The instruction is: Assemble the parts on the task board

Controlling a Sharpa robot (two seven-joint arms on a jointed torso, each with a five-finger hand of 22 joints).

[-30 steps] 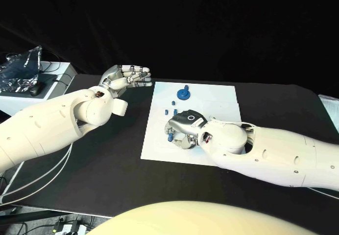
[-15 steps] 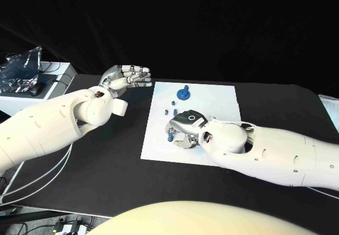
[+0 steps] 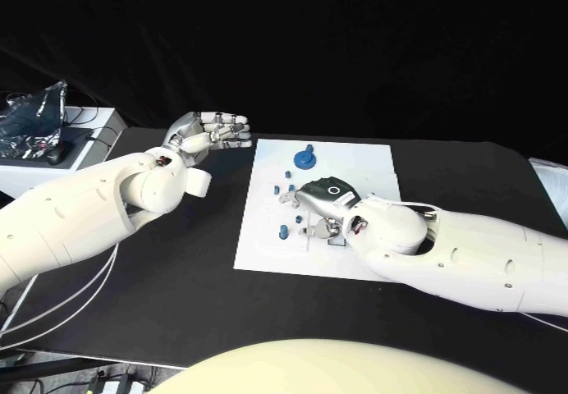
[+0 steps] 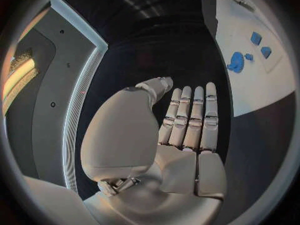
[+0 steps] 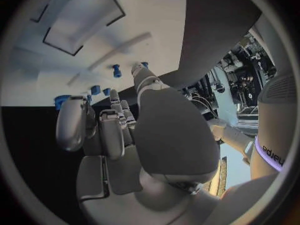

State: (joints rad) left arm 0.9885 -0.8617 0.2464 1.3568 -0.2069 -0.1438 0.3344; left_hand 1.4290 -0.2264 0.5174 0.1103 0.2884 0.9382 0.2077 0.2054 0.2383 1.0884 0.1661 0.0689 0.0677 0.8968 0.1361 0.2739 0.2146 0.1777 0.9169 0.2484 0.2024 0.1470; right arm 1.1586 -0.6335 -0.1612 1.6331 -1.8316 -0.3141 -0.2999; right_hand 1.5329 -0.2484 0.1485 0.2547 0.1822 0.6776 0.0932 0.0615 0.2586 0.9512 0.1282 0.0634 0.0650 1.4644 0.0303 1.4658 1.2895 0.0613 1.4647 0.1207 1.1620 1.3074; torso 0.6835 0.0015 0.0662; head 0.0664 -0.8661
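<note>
Meanwhile, my right hand (image 3: 322, 205) hovers empty, fingers apart, over the task board (image 3: 267, 246) and its blue parts (image 3: 304, 155); left hand (image 3: 211, 130) raised, fingers extended, empty.

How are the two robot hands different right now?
The left robot hand is up off the board, over the black table beside it, while the right robot hand is down over the white board among the small blue pieces. The left robot hand's fingers look straight and side by side with nothing in them; the right robot hand holds no piece. Both are silver, on white arms.
</note>
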